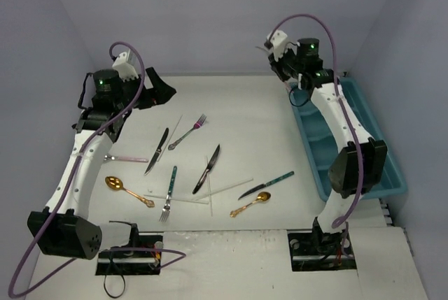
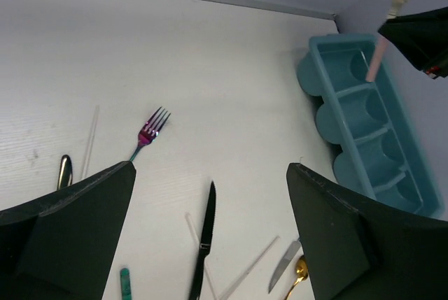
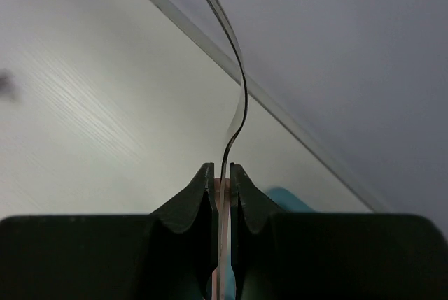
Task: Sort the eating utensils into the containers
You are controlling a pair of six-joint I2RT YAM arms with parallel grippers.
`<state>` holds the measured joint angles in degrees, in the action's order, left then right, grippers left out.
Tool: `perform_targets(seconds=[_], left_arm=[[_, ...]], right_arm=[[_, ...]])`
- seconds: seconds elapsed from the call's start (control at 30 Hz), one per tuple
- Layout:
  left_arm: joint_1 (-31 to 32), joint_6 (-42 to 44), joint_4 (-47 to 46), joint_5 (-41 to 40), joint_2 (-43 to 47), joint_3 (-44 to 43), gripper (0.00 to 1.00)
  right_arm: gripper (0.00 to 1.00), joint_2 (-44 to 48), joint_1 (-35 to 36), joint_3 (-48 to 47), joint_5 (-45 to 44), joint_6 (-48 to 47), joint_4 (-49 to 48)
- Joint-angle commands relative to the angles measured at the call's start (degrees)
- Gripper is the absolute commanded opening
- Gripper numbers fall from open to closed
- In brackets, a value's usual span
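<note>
My right gripper (image 1: 288, 75) is shut on a pink-handled silver fork (image 3: 234, 104), held upright over the far end of the teal tray (image 1: 355, 104). In the left wrist view the fork's (image 2: 381, 34) handle tip hangs at the tray's (image 2: 364, 122) farthest compartment. My left gripper (image 1: 158, 91) is open and empty, raised over the table's far left (image 2: 210, 166). On the table lie a purple-headed fork (image 1: 189, 132), two dark knives (image 1: 157, 151) (image 1: 207, 168), a teal-handled fork (image 1: 169, 194), a teal-handled knife (image 1: 266, 184), two gold spoons (image 1: 129, 191) (image 1: 250, 204) and white sticks (image 1: 178, 200).
A pink-handled piece (image 1: 126, 158) lies beside the left arm. The utensils are spread across the table's middle, some crossing each other. Walls close in the far and side edges. The tray runs along the right edge beside the right arm.
</note>
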<state>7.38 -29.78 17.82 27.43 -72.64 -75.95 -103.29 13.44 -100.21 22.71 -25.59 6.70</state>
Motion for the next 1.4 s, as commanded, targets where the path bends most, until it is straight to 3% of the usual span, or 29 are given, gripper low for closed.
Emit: perform_targets(seconds=[0.0, 0.1, 0.23, 0.4, 0.57, 0.87, 1.1, 1.27, 1.37], left_arm=[[-0.6, 3.8, -2.4, 2.2, 2.2, 2.3, 0.89], [-0.7, 4.6, -2.3, 1.5, 2.3, 3.4, 0.89], [-0.6, 5.3, -2.7, 1.1, 2.1, 4.8, 0.89], [-0.8, 5.4, -3.0, 0.8, 1.2, 5.4, 0.89], [-0.8, 5.4, -3.3, 0.3, 1.4, 6.6, 0.89], [-1.0, 5.9, -2.5, -1.3, 1.8, 7.7, 0.89], [-2.7, 6.2, -1.0, -3.9, 4.0, 9.8, 0.9], [-5.5, 6.5, 1.9, -5.6, 4.5, 10.0, 0.91], [-7.0, 12.7, 6.7, -8.5, 4.3, 9.1, 0.9]], right_arm=[[0.0, 6.5, -5.0, 7.5, 1.4, -42.5, -0.8], [0.0, 5.4, -10.5, 9.2, 2.3, -61.6, 4.8], [0.0, 2.8, -17.4, 10.6, 1.4, -76.1, 6.1], [0.0, -3.9, -21.3, 5.8, -0.8, -88.2, 12.8], [0.0, -8.7, -23.6, 1.3, -1.1, -94.3, 16.7], [0.01, -12.7, -23.2, -1.3, -1.4, -96.2, 19.2], [0.45, -13.2, -23.0, -2.7, -0.1, -95.0, 19.2], [0.51, -12.2, -22.8, -3.6, 1.1, -93.4, 19.1], [0.5, -9.7, -21.5, -7.0, 6.9, -79.0, 19.1]])
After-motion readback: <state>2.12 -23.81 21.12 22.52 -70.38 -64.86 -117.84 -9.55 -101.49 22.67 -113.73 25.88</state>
